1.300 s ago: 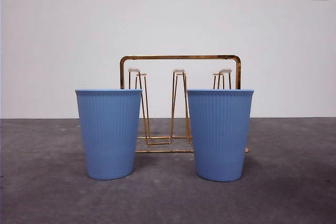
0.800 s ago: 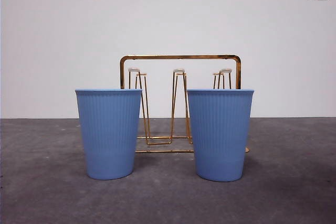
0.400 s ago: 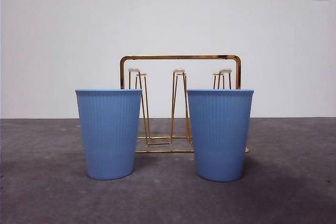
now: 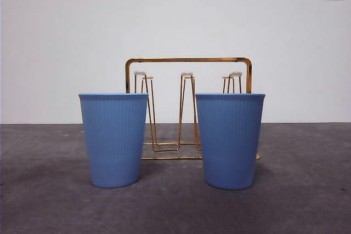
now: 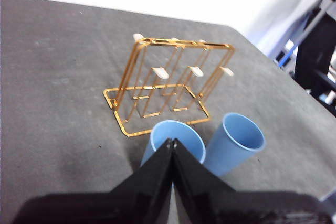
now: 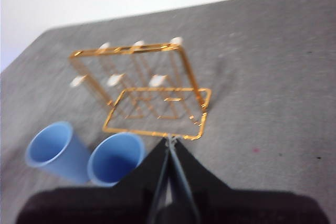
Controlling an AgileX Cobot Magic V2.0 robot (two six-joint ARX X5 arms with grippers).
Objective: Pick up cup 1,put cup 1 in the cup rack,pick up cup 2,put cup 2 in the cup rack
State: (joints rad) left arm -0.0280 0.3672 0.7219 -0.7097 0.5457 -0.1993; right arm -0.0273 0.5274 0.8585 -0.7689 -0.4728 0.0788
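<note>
Grey felt-like tabletop (image 4: 307, 201): two ribbed blue cups (image 4: 114, 138) (image 4: 230, 140) stand empty before the bare gold wire cup rack (image 4: 188, 60); left gripper (image 5: 172, 141) and right gripper (image 6: 169, 140) clenched, holding nothing.

Black wedge hands (image 5: 171, 142), seemingly matte.

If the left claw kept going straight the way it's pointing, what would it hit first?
Most likely the nearer blue cup: the shut left claw points at its open rim, with the cup rack beyond. Depth is unclear, so the claw might pass just above.
</note>
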